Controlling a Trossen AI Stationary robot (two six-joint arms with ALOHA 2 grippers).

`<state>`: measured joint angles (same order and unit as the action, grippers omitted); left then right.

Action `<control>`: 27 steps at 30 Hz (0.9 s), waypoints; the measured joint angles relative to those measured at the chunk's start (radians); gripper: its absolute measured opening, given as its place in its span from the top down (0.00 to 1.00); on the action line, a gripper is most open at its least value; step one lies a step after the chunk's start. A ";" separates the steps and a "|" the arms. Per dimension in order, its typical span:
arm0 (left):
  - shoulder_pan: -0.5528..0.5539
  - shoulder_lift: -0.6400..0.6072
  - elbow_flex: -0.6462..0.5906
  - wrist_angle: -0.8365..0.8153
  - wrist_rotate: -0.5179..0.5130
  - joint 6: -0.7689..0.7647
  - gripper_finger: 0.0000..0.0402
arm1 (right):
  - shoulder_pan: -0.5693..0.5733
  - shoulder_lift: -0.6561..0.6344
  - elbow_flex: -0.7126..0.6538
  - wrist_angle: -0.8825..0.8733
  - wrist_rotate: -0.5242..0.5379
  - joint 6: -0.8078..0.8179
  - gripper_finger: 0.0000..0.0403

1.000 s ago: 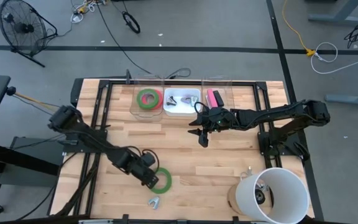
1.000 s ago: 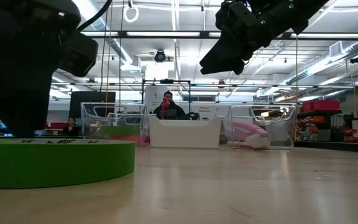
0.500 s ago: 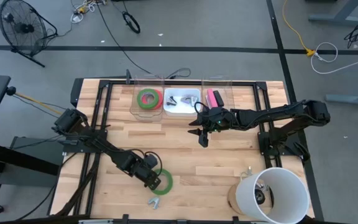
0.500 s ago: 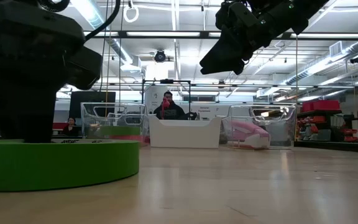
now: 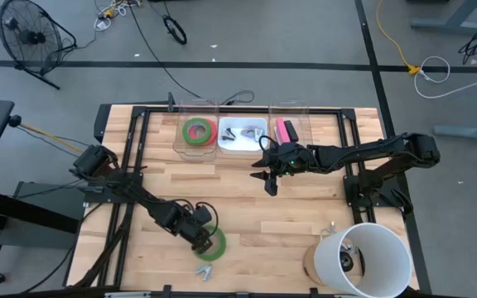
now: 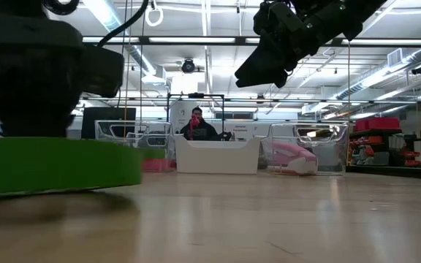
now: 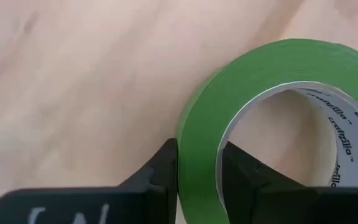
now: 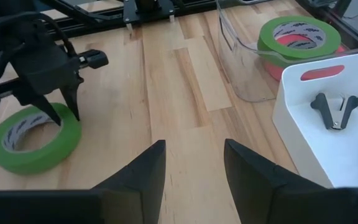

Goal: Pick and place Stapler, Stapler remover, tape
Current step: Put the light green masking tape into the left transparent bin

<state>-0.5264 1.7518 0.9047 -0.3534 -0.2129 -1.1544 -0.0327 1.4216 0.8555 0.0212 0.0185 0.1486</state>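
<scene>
A green tape roll point(image 5: 216, 242) is near the table's front, left of centre, and also shows in the low view point(image 6: 57, 164). My left gripper point(image 5: 203, 237) is shut on its wall. A green roll on a pinkish red roll point(image 5: 197, 131) lies in a clear bin at the back. A white bin point(image 5: 240, 135) holds stapler removers, and a clear bin holds the pink stapler point(image 5: 286, 130). A stapler remover point(image 5: 206, 271) lies on the table by the front edge. My right gripper point(image 5: 270, 184) is open and empty above the table's middle. My left gripper holds the green roll by its ring wall point(image 7: 197, 180), on the side facing the arm. One finger point(image 7: 241, 180) is inside the open centre and one point(image 7: 160, 174) is outside. The fingers come from above, slanting from the table's left. The roll hangs about level, a little above the table.
A white bucket point(image 5: 371, 258) stands at the front right corner. Black frame rails point(image 5: 139, 157) run along the table's left, back and right sides. Bare wood lies between the two grippers.
My left gripper has closed in on the green roll and raised it. The roll lay flat on the table a second ago. It now floats just clear of the wood, with its shadow beneath it.
</scene>
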 joint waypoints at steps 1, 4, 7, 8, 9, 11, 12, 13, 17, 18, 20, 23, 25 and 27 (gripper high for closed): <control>0.002 0.000 0.000 0.002 -0.004 0.005 0.79 | 0.000 0.000 0.000 0.000 0.000 0.000 0.59; 0.003 -0.001 0.000 0.005 -0.026 0.019 0.79 | 0.000 0.000 0.000 0.000 0.000 0.000 0.59; 0.004 0.000 0.007 0.001 -0.042 0.020 0.79 | 0.000 0.000 0.000 0.000 0.000 0.000 0.59; 0.006 0.000 0.015 -0.005 -0.042 0.036 0.79 | 0.000 0.000 0.000 0.000 0.000 0.000 0.59; 0.009 0.002 0.025 -0.010 -0.043 0.050 0.79 | 0.000 0.000 0.000 0.000 0.000 0.000 0.59; 0.014 0.007 0.057 -0.042 -0.057 0.099 0.79 | 0.000 0.000 0.000 0.000 0.000 0.000 0.59; 0.016 0.008 0.078 -0.054 -0.063 0.127 0.79 | 0.000 0.000 0.000 0.000 0.000 0.000 0.59; 0.021 0.008 0.102 -0.066 -0.070 0.154 0.79 | 0.000 0.000 0.000 0.000 0.000 0.000 0.59; 0.035 0.004 0.229 -0.242 -0.108 0.230 0.79 | 0.000 0.000 0.000 0.000 0.000 -0.001 0.59; 0.041 0.004 0.263 -0.306 -0.118 0.250 0.79 | 0.000 0.000 0.000 -0.001 0.000 -0.001 0.59; 0.055 0.004 0.336 -0.413 -0.149 0.289 0.79 | 0.000 0.000 0.000 -0.001 0.000 -0.001 0.59; 0.082 0.003 0.449 -0.630 -0.224 0.350 0.79 | 0.000 0.000 0.000 -0.001 0.000 -0.002 0.59; 0.109 0.002 0.507 -0.751 -0.266 0.380 0.79 | 0.000 0.000 0.000 -0.001 0.000 -0.002 0.59; 0.143 0.002 0.555 -0.864 -0.308 0.390 0.79 | 0.000 0.000 0.000 -0.001 0.000 -0.002 0.59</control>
<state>-0.3838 1.7538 1.4595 -1.2175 -0.5211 -0.7646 -0.0330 1.4216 0.8555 0.0204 0.0185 0.1463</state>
